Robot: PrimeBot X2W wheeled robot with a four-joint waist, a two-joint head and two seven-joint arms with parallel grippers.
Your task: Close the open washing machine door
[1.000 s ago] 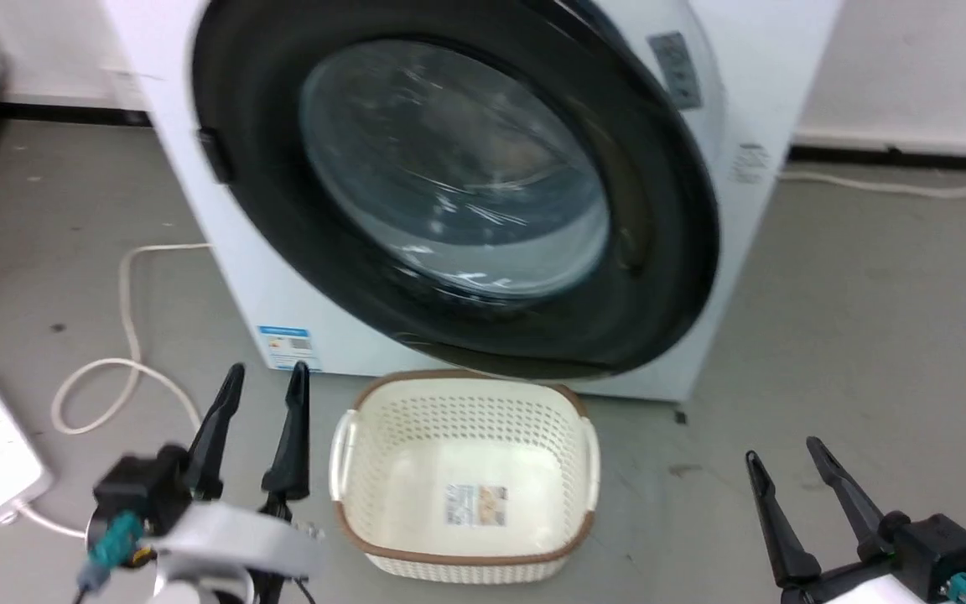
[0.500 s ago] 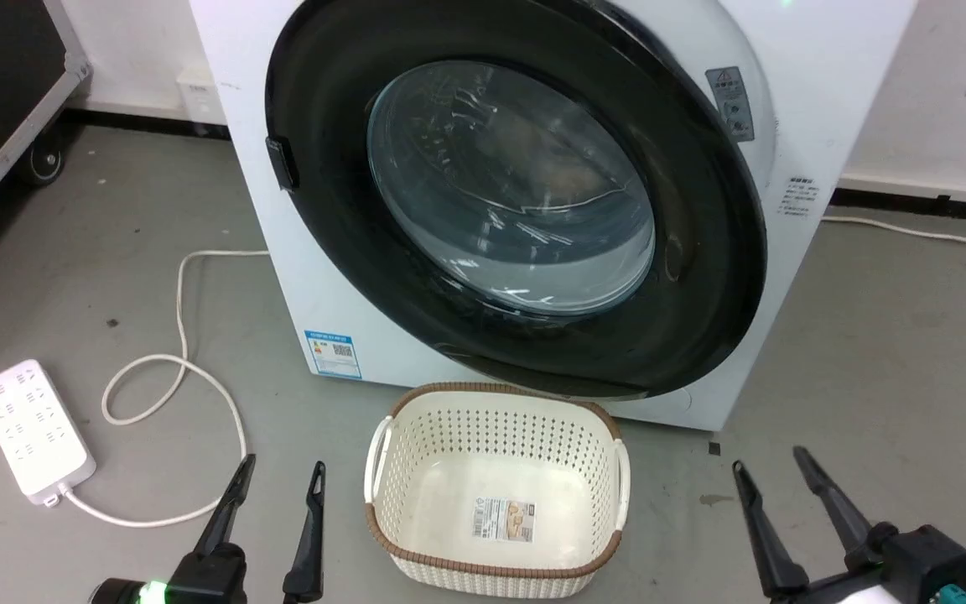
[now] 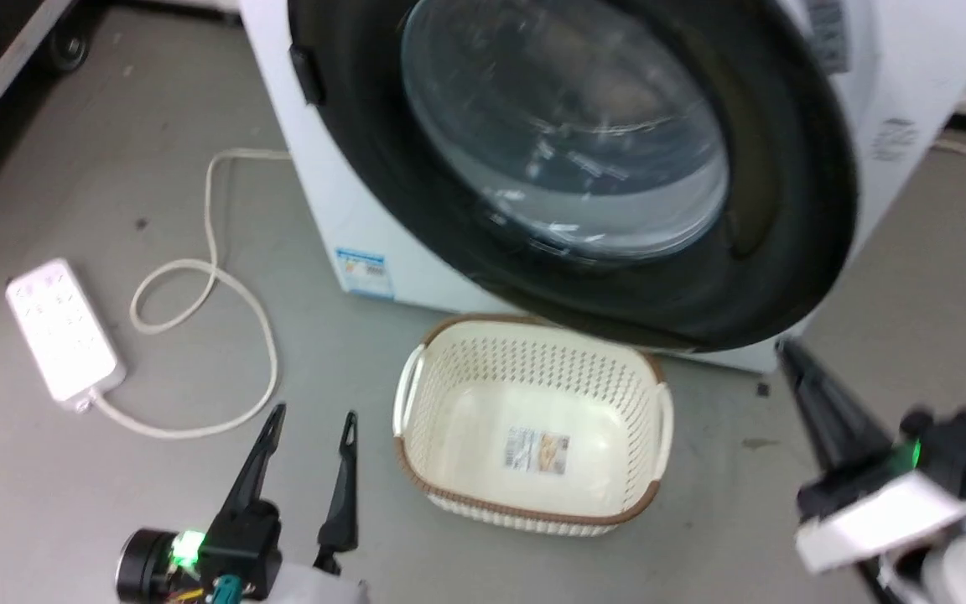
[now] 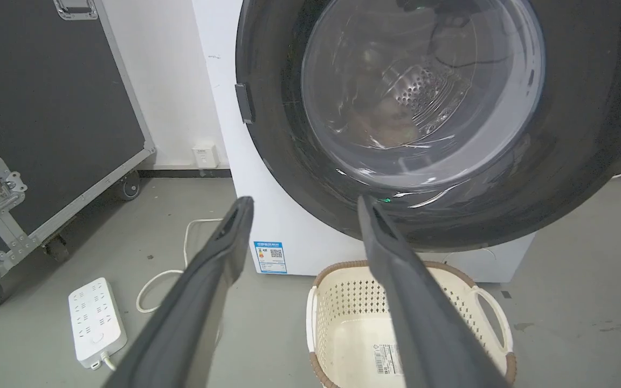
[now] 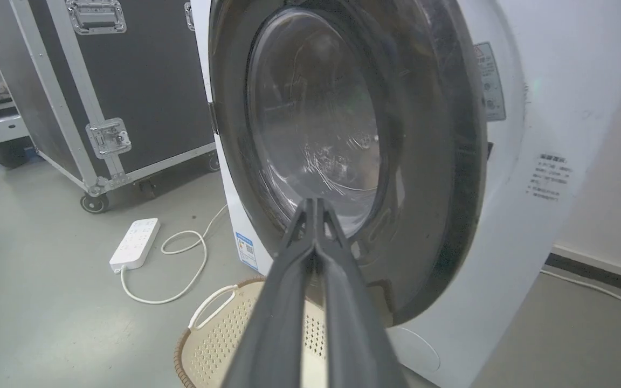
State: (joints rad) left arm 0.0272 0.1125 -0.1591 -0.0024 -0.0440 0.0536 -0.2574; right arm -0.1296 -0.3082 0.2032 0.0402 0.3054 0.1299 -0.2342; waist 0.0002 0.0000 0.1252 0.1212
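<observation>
The washing machine door [image 3: 785, 218], a wide glossy black rim around a bulging glass bowl, stands slightly out from the white machine [image 3: 315, 201], with its lower rim overhanging the basket. The left wrist view faces it head-on, showing the door [image 4: 585, 140] and a hinge at its left edge. The right wrist view shows the door [image 5: 434, 161] from the opening side. My left gripper [image 3: 314, 413] is low over the floor, open and empty, its gripper [image 4: 305, 202] aimed at the lower rim. My right gripper [image 3: 789, 352], blurred, is shut just below the door's lower right rim, its gripper [image 5: 313, 202] holding nothing.
A cream perforated basket [image 3: 533, 369] with a brown rim sits on the grey floor right under the door. A white power strip [image 3: 64, 331] and its looped cable [image 3: 223, 277] lie to the left. A black wheeled flight case [image 4: 46, 108] stands left of the machine.
The head camera has shifted, so the whole picture moved. My right gripper has shut its fingers and risen toward the door's lower right rim. My left gripper stays low and open.
</observation>
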